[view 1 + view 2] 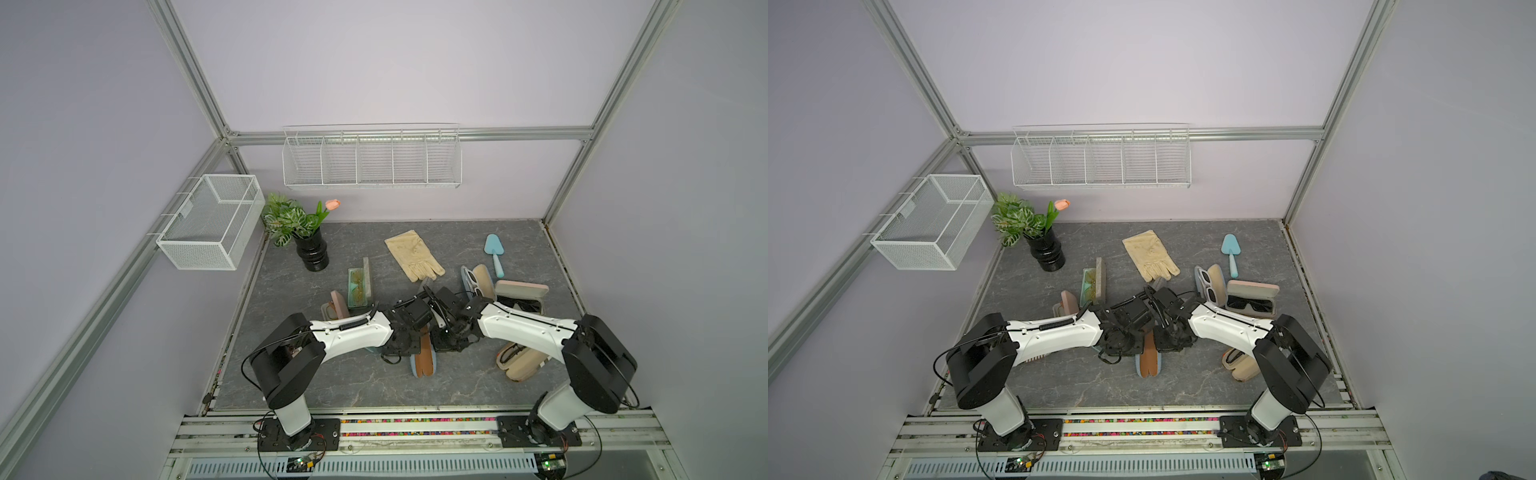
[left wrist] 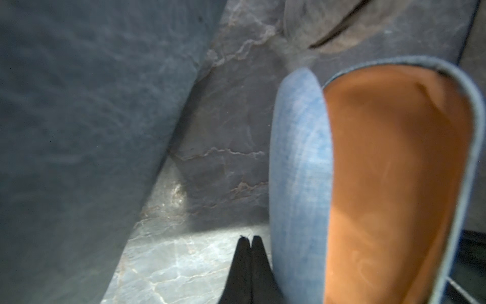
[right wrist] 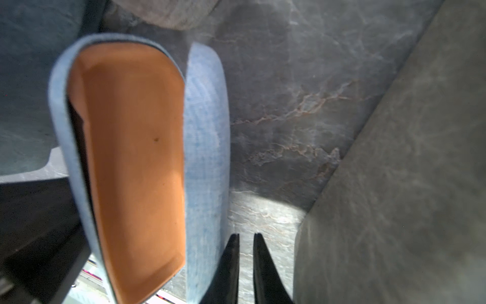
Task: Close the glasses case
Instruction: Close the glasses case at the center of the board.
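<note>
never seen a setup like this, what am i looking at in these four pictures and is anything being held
It is a robot: a left arm and a right arm mounted at the table's front, each ending in a two-fingered gripper. Two pictures look down on the whole scene from above; the two blurry close-ups come from cameras on the arms' wrists. On the grey table lie several open glasses cases, a cream glove, a blue trowel and a potted plant. Both arms reach over the open blue case with orange lining. The left gripper is shut and the right gripper nearly so, each close beside the case's blue shell. Neither holds anything.
</note>
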### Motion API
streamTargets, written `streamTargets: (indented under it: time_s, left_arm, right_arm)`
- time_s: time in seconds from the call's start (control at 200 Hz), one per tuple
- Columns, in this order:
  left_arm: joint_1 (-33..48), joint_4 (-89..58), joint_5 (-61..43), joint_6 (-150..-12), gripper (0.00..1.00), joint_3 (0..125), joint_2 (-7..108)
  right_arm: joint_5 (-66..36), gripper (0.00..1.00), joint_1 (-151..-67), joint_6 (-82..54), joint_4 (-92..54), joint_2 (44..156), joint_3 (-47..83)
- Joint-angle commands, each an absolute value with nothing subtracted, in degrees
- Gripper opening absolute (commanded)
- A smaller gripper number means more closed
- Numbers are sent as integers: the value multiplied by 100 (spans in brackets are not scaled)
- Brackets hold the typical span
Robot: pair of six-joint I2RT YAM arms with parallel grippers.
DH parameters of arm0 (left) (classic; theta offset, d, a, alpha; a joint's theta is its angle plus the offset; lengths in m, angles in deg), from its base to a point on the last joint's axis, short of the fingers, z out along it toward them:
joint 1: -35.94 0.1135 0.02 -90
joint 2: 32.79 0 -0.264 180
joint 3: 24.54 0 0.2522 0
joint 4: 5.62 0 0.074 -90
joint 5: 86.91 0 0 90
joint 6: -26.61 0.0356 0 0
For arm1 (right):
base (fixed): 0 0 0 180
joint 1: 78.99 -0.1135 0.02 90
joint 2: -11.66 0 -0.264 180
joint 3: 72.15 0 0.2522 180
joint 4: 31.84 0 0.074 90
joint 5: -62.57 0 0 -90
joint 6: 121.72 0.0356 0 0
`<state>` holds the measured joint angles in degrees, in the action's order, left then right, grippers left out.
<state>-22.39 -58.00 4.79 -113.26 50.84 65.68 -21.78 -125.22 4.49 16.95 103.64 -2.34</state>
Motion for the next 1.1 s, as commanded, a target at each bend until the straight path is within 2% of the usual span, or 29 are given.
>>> streamTargets:
  time_s: [0.0,0.49,0.765,0.86,1.095]
  left_arm:
    - [-2409,-5270,221,-11296,0,5451,6655]
    - [-2436,-5361,300,-11261,0,5540,6591]
    - [-2436,-5845,718,-11156,0,5634,6211]
    - [-2427,-6039,858,-11097,0,5714,6063]
    - [-2318,-6369,1095,-10922,0,5975,5795]
  right_arm:
    - [-1715,15,-12684,509,1220,10464,-39]
    - [-1797,16,-12740,528,1323,10392,19]
    - [-2179,17,-12727,528,1654,10076,-23]
    - [-2330,20,-12706,528,1814,9929,27]
    - [-2920,37,-12638,451,2417,9523,383]
